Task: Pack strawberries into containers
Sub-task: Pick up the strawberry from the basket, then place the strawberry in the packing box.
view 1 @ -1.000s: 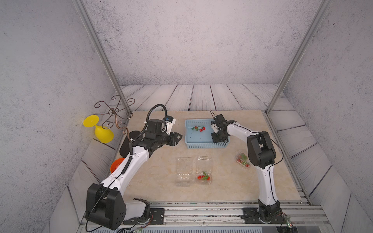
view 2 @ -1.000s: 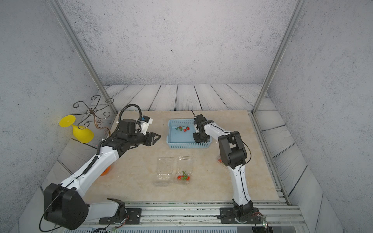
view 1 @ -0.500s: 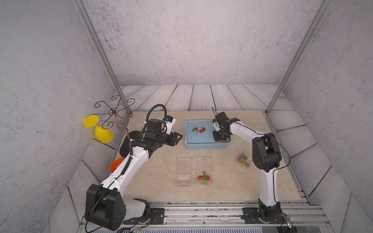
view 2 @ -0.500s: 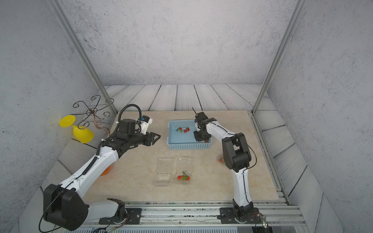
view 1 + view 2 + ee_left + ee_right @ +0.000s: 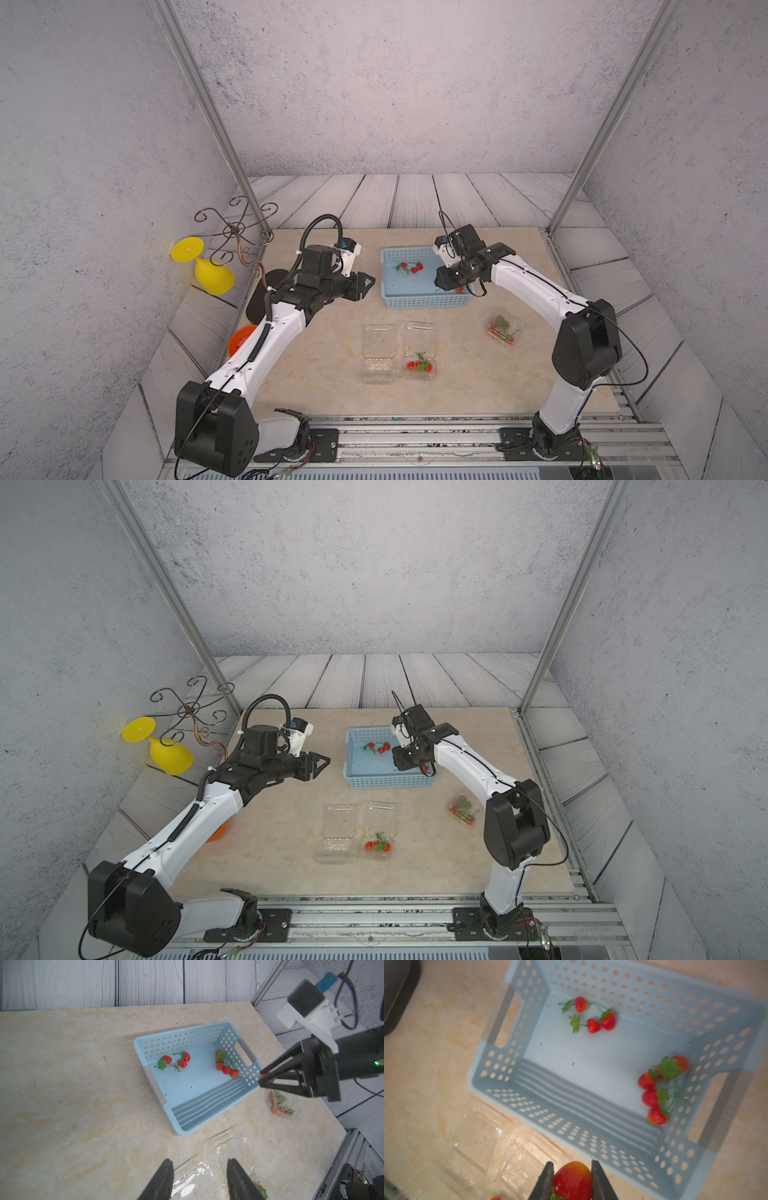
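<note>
At 6 o'clock on the bench (image 5: 332, 374), two open containers (image 5: 377, 353) wait. Just beyond them, the right end effector (image 5: 572, 1162) has just tightened onto a strawberry (image 5: 573, 1180) above the blue basket (image 5: 424, 300) near rim, so the pick looks done and placing comes next. The berry's long axis runs along the jaws, tip outward. At 9 o'clock, the left end effector (image 5: 200, 1160) is spread and empty.

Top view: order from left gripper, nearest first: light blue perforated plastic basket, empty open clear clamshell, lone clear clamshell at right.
1. Light blue perforated plastic basket, just ahead of the left gripper.
2. Empty open clear clamshell, front centre.
3. Lone clear clamshell, far right.
</note>
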`<state>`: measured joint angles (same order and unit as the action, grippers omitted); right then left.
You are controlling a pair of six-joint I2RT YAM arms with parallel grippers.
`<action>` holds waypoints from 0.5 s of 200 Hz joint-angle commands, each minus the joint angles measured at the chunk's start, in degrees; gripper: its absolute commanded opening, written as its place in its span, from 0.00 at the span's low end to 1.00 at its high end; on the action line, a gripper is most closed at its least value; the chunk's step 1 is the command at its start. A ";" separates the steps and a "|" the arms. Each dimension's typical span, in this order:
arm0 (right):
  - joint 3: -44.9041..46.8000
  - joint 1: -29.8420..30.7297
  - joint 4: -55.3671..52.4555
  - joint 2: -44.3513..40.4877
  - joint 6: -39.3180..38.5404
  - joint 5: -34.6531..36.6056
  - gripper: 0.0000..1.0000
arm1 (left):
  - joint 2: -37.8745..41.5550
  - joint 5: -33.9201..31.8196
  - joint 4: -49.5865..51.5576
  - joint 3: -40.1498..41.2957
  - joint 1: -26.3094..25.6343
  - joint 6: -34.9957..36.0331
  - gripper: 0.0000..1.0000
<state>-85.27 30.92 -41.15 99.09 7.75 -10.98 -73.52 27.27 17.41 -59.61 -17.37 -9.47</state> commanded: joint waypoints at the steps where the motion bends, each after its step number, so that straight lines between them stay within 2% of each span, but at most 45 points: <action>1: 6.22 5.21 -0.42 -6.44 1.74 -4.75 0.23 | 1.45 -0.02 -0.18 0.44 0.40 0.16 0.46; 54: 18.53 13.98 4.01 -9.66 6.97 -9.40 0.23 | 2.22 -0.11 -0.25 0.55 0.40 0.05 0.46; 100: 21.26 19.15 4.34 -7.00 8.32 -8.11 0.24 | 3.43 -0.64 -0.01 0.91 0.40 0.12 0.46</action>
<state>-64.79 47.70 -37.91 90.78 14.35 -18.90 -71.68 27.18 17.41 -59.59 -17.37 -9.47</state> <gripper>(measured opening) 0.287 0.460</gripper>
